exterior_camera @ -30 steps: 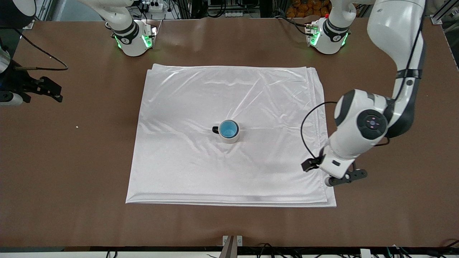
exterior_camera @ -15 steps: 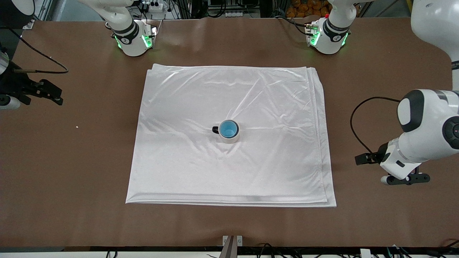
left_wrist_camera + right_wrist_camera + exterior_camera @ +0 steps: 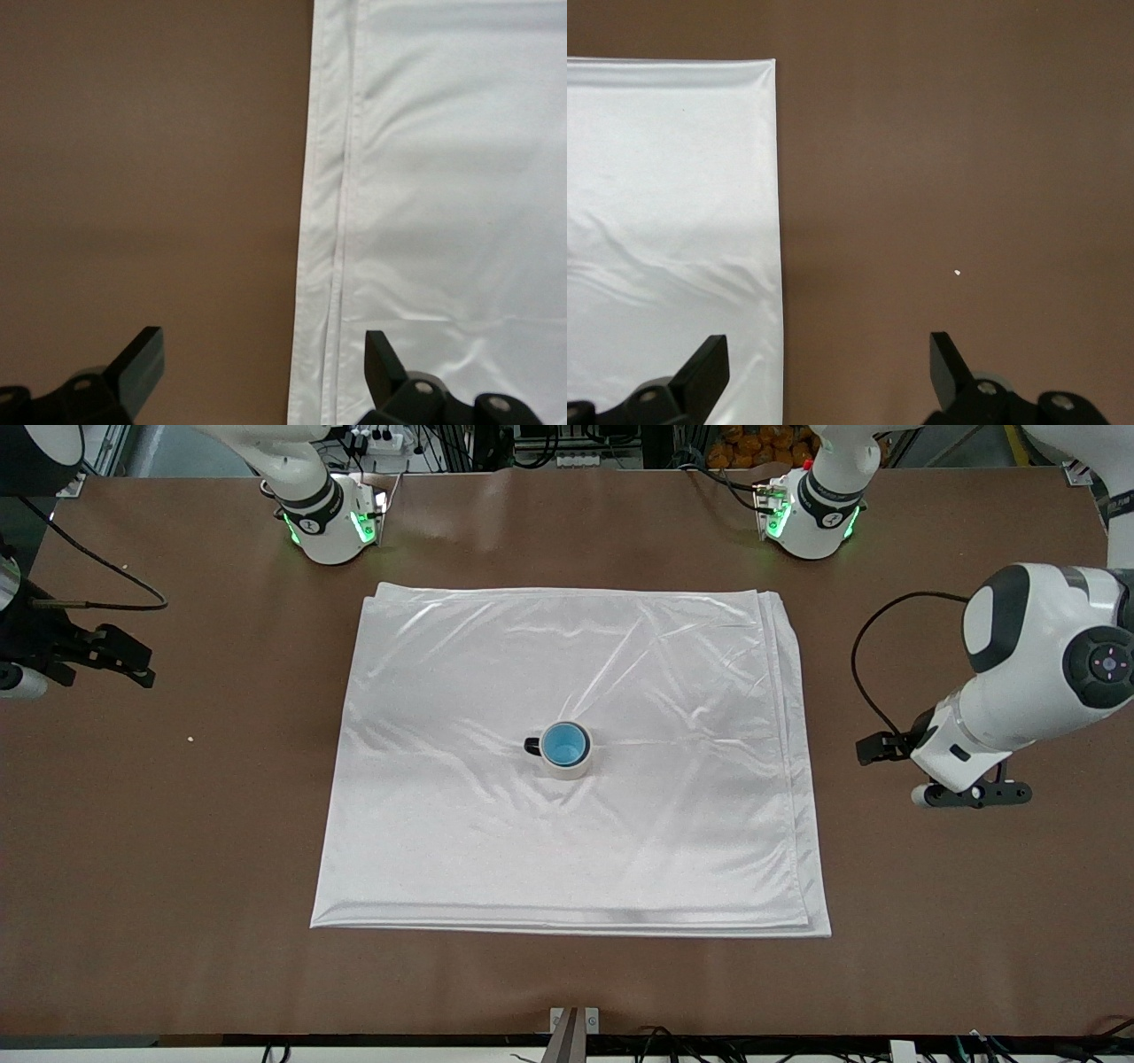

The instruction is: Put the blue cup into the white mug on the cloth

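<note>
Left gripper (image 3: 970, 794) hung over bare brown table (image 3: 974, 921) off shiny white folded cloth (image 3: 496, 850), wrist bent, jaws apart, empty. Right gripper (image 3: 106, 657) waited over table at right arm's end, jaws apart, empty. Small light-blue tapered cup (image 3: 565, 744) sat inside off-white black-handled mug (image 3: 570, 765), mid-cloth. No legible writing. Only front and right wrist views caught white speck (image 3: 958, 273).

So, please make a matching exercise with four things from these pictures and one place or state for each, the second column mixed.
Things:
1. blue cup
2. white mug
3. left gripper
4. right gripper

Places or states:
A. open, over the bare table at the cloth's edge, toward the right arm's end
B. stands on the middle of the cloth
C. sits inside the mug
D. open, over the cloth's layered edge, toward the left arm's end

Pairs: 1-C, 2-B, 3-D, 4-A
</note>
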Robot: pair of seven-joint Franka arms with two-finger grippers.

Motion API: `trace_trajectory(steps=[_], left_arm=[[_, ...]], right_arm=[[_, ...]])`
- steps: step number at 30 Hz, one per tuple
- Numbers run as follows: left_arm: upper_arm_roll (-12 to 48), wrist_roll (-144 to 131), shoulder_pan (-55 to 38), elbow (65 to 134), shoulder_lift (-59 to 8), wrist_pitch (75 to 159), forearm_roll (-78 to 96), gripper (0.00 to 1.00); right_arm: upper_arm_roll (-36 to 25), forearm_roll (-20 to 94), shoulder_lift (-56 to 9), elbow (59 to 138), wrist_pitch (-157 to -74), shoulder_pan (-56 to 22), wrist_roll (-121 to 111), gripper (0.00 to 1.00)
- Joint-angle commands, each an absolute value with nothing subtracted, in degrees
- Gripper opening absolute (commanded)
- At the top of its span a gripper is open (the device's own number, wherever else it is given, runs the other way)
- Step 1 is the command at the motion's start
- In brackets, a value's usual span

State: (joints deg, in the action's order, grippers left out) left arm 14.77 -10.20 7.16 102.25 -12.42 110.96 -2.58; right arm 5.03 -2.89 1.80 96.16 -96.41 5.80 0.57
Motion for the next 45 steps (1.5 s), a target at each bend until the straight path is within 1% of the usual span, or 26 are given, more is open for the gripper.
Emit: trace_trajectory(steps=[1,7,16,22,27,34,45], left_arm=[[17.57,-14.14,7.47,106.79,-6.33,110.48,-0.79,1.0],[18.11,-12.22,7.73,104.6,-6.24,108.02,-1.23,1.0],[17.49,-9.67,9.23,96.78,-6.5,101.87,-0.88,1.0],[17.4,-9.93,9.4,91.94,-6.94,101.6,-0.97,1.0],[16.96,-9.84,10.54,89.48,-7.82,100.2,-0.7,1.0],[16.96,-9.23,11.6,89.12,-8.09,99.32,-0.97,1.0],[17.31,-6.86,10.63,88.94,-8.17,99.32,-1.58,1.0]], right_arm=[[5.1,-1.93,0.79,94.48,-95.19,6.15,1.58,1.0],[5.1,-1.93,0.79,94.57,-95.19,5.8,1.67,1.0],[5.19,-1.93,0.88,94.57,-95.36,5.71,1.67,1.0],[5.19,-1.85,0.79,94.39,-96.24,5.63,1.58,1.0],[5.1,-1.93,0.7,94.66,-96.86,5.98,1.58,1.0],[4.92,-2.64,-0.26,94.22,-96.86,6.42,1.32,1.0],[4.83,-2.37,-0.44,94.31,-96.77,6.33,1.49,1.0]])
